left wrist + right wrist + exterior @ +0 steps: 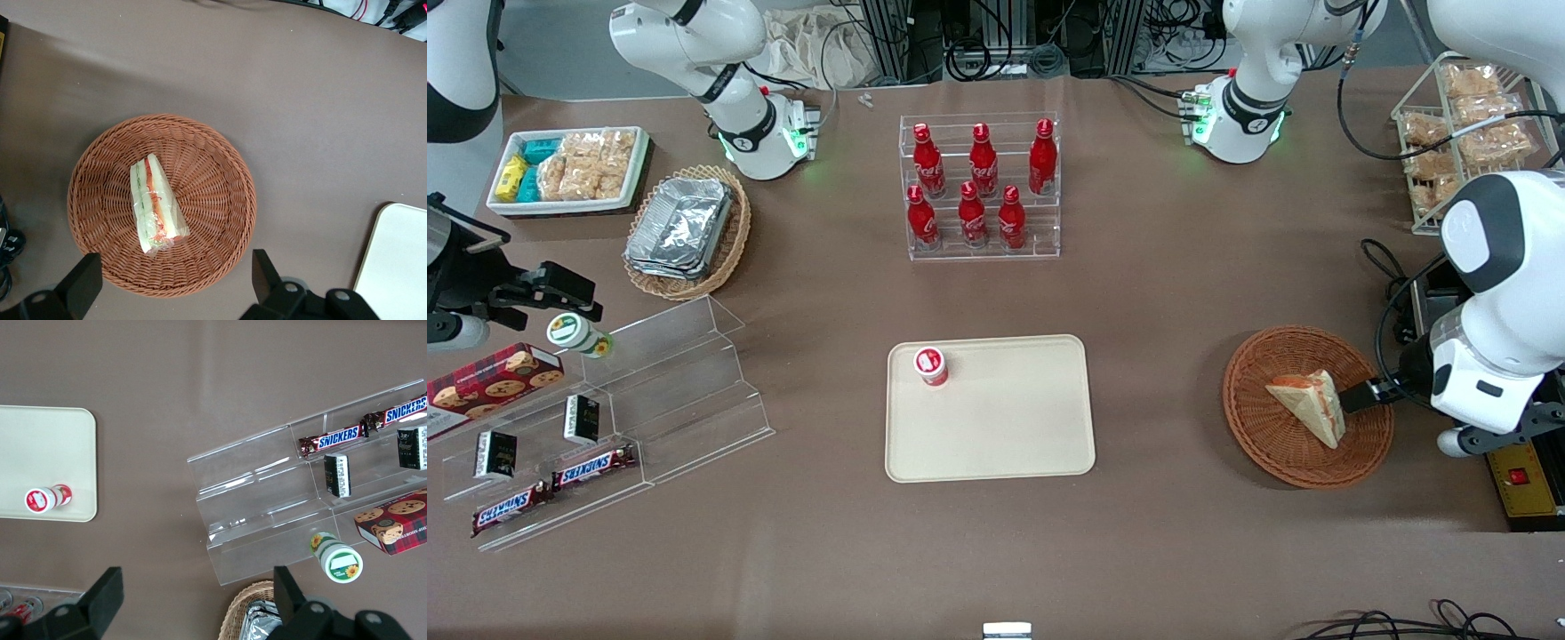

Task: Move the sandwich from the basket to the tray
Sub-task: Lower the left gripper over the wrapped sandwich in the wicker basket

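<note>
The sandwich (1307, 404) (155, 207), a clear-wrapped wedge of white bread with orange and green filling, lies in the round reddish-brown basket (1254, 356) (207, 200). My gripper (1362, 395) (177, 283) hovers over the basket's rim on the side toward the working arm's end of the table. It is open wide, with nothing between its fingers (267, 270), and it stands apart from the sandwich. The beige tray (1005, 427) (400, 267) (40, 453) lies flat at the table's middle, toward the parked arm from the basket.
A small red-capped cup (930, 365) stands on a tray corner. A clear rack of red bottles (980, 187) is farther from the camera than the tray. A wire rack of snack packets (1463, 133) and a yellow box (1525, 480) flank the working arm.
</note>
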